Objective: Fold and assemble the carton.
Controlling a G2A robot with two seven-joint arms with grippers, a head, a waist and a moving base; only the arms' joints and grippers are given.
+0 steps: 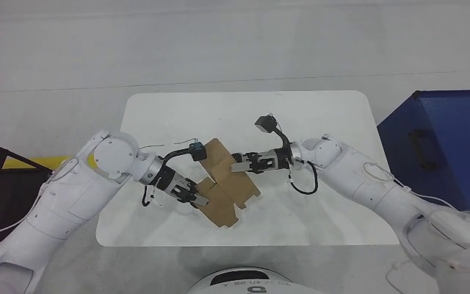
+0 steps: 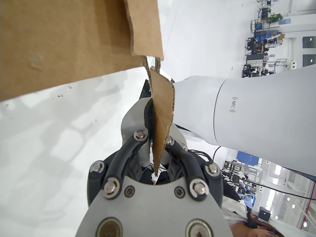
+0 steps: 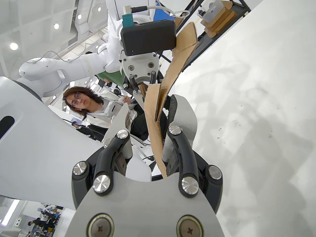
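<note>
A white table (image 1: pixel 323 117) with rounded corners is seen in the top view. Bare surface is available across its upper half and toward its right edge. The carton (image 1: pixel 228 192) is located at the centre of the frame, with its lowest corner near the table's lower edge. The left gripper (image 1: pixel 197 198) is clamped narrowly on a flap at the carton's lower left. The right gripper (image 1: pixel 236 167) is set partly wide astride the folded upper right edge. A blue bin (image 1: pixel 433 132) is positioned beyond the table's right edge.
</note>
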